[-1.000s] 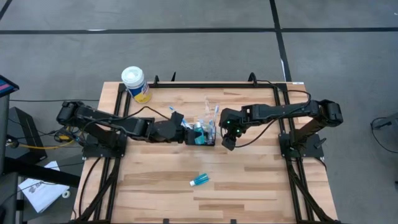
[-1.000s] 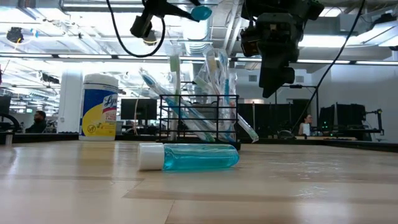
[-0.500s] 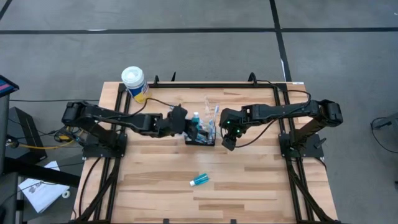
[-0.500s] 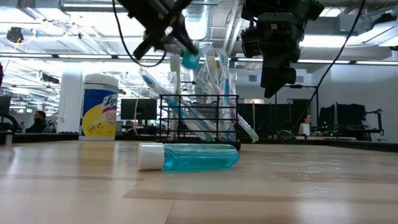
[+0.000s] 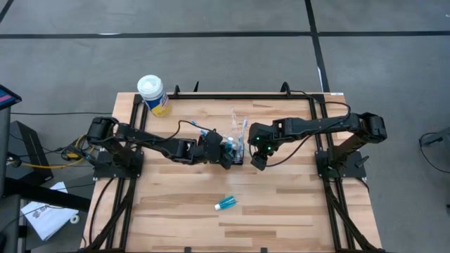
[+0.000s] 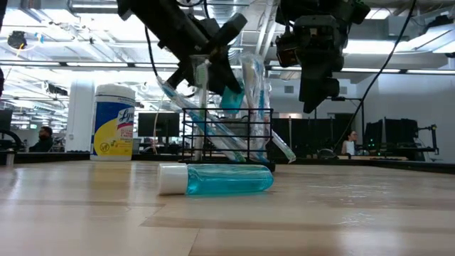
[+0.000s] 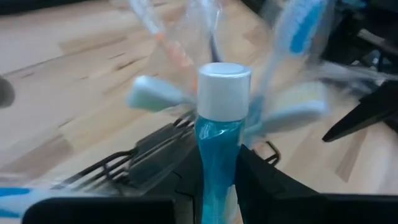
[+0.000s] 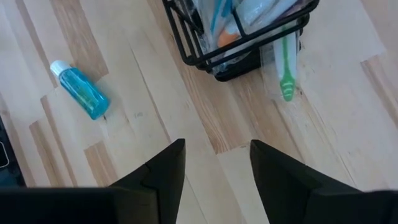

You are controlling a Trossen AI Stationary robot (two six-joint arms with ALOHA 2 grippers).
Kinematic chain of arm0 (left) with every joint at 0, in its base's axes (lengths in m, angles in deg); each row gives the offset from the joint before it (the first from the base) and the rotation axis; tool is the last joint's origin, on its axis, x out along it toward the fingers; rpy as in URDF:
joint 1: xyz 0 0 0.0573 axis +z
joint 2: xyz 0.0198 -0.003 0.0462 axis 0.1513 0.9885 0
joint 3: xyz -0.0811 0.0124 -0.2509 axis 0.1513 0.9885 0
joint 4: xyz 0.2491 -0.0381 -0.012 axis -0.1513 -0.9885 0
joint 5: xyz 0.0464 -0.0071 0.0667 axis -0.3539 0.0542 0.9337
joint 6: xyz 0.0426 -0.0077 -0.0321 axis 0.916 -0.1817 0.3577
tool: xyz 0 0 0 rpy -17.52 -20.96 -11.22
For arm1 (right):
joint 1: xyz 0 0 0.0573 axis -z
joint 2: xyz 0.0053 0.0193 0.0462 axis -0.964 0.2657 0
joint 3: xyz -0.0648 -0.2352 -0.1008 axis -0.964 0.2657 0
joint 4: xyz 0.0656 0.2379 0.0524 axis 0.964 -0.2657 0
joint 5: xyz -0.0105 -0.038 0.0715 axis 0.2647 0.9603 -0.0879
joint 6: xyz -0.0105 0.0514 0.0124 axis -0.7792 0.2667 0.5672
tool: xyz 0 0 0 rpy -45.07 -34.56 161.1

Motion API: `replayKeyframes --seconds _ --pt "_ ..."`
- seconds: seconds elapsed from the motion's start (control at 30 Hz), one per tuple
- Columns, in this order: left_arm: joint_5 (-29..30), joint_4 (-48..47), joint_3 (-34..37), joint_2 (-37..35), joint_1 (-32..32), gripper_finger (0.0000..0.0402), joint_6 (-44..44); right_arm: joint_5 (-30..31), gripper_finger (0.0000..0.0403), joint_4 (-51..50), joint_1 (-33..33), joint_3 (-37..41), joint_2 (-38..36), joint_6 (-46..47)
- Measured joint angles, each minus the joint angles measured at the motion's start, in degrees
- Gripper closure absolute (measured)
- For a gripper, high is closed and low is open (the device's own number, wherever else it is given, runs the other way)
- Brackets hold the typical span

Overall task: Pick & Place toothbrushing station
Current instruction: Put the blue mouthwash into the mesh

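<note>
Left hand (image 6: 229, 85) now lower, come down over black basket (image 5: 230, 152), clenched on small blue tube (image 7: 217, 134), white cap pointing away from hand. Basket sits mid counter (image 5: 281, 211), toothbrushes (image 6: 250, 107) standing in it. Right hand (image 8: 214, 162) hangs just beside basket, released, holding nothing. Second blue tube (image 5: 226, 204) lies on counter nearer front. White tub (image 5: 152, 94) at back corner.
</note>
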Motion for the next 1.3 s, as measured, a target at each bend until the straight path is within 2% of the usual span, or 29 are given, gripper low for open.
replayKeyframes --seconds 0.3,0.4,0.7,0.87,1.0,1.1,1.3 --pt "0.53 0.05 0.0 0.21 -0.02 0.0338 1.72 -0.13 0.0231 -0.01 0.02 0.0 0.0 0.0" --pt "0.62 -0.42 0.0 0.21 -0.02 0.0303 1.74 -0.13 0.0233 -0.01 0.02 0.0 0.0 0.0" --pt "-1.36 -0.5 -0.02 0.21 0.11 0.0162 1.21 -0.15 0.0232 -0.01 0.02 0.0 0.0 -0.02" --pt "-1.89 1.04 -0.02 0.21 -0.02 0.0113 1.43 -0.36 0.0232 -0.01 0.02 0.0 0.0 -0.02" --pt "0.1 7.19 -0.2 -2.83 -0.04 0.0107 5.02 -0.61 0.0231 0.0 0.02 0.0 0.02 -0.02" --pt "2.17 8.41 -0.13 -6.63 0.13 0.0112 9.93 -0.69 0.0229 0.33 0.0 0.0 0.02 -0.24" --pt "3.11 2.12 -0.08 -17.32 1.0 0.0128 15.59 -7.36 0.0225 -0.89 -1.23 0.0 0.26 -2.01"
